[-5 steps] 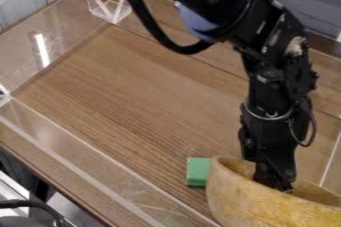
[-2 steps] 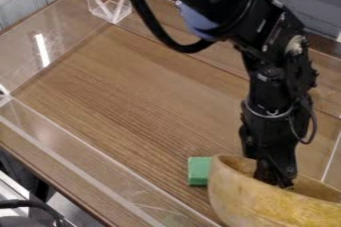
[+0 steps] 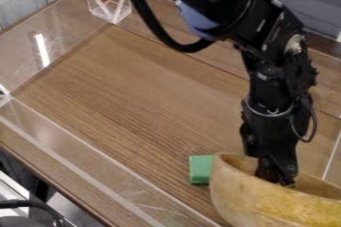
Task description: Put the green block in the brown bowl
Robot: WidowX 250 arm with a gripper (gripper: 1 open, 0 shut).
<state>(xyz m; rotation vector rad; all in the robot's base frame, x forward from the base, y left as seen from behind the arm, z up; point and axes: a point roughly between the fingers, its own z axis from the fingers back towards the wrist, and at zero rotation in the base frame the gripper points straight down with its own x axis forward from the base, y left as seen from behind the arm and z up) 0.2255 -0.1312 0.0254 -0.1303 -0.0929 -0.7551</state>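
nothing much has shifted since the earlier frames: the arm hangs in the same spot, pointing straight down, and the green block [image 3: 202,169] sits where it sat, perhaps a hair nearer the bowl's edge, though that is too slight to be sure of.

the claw [image 3: 278,174] hovers low at the near rim of the brown bowl [image 3: 273,202], its tips dipping just inside or against the wooden wall; which of the two i cannot tell. its fingers look drawn close together, but they are dark against a dark wrist and partly hidden by the rim, so i cannot tell whether they are truly closed, and nothing green shows between them.

the block lies flat on the wooden table [image 3: 120,92], to the left of the claw, just beside the bowl's outer wall and apart from the fingers. it is not in the bowl, so the task is not done.

the risk from here, as i judge it: the block is tucked so tight to the bowl that a descending finger may land on the rim, or nudge the bowl, or shove the block sideways rather than straddle it.
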